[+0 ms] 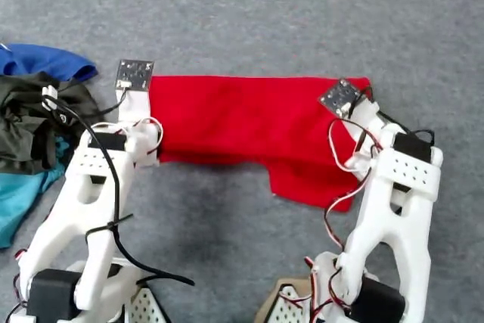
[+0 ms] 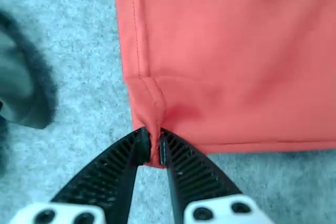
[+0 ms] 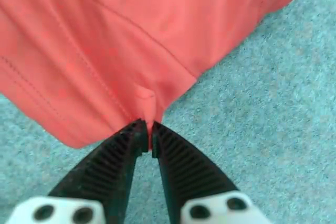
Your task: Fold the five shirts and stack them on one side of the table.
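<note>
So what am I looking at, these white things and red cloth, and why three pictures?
They are two robot arms, left arm and right arm, seen from above in one picture. The other two come from cameras on their wrists, looking along the black grippers. A red shirt lies flat on the grey table. The left gripper pinches a hem corner; the right gripper pinches another edge. More shirts lie heaped beside the left arm.

A plain red shirt point(image 1: 242, 119), a mottled grey table point(image 1: 265, 28), heaped shirts point(image 1: 26, 122) blue, dark olive and teal
</note>
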You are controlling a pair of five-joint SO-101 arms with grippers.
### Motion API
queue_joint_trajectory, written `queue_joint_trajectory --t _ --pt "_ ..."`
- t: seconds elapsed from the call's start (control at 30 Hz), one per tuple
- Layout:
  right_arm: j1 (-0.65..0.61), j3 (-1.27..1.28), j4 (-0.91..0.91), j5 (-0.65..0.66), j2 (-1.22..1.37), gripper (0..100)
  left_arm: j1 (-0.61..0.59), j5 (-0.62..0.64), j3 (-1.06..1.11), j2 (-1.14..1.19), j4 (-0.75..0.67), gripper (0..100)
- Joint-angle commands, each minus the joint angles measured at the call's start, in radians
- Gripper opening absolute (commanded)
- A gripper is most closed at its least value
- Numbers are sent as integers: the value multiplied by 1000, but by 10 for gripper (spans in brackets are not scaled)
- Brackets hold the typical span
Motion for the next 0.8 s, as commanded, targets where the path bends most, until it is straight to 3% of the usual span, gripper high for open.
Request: queue_joint_trajectory --t 0.0,0.13,0.43,0.63,0.77 --pt "12 1 -8 12 -35 5 -14 -12 21 -22 -84 19" --pt "12 33 -11 48 -36 5 -28 -14 43 61 -180 19" --pt "18 51 -15 54 -36 9 -14 -83 31 165 -169 22" --pt "19 31 46 144 -39 180 -18 -120 -54 162 44 137" --pt "5 -50 127 150 -88 188 -29 -104 -152 93 181 175"
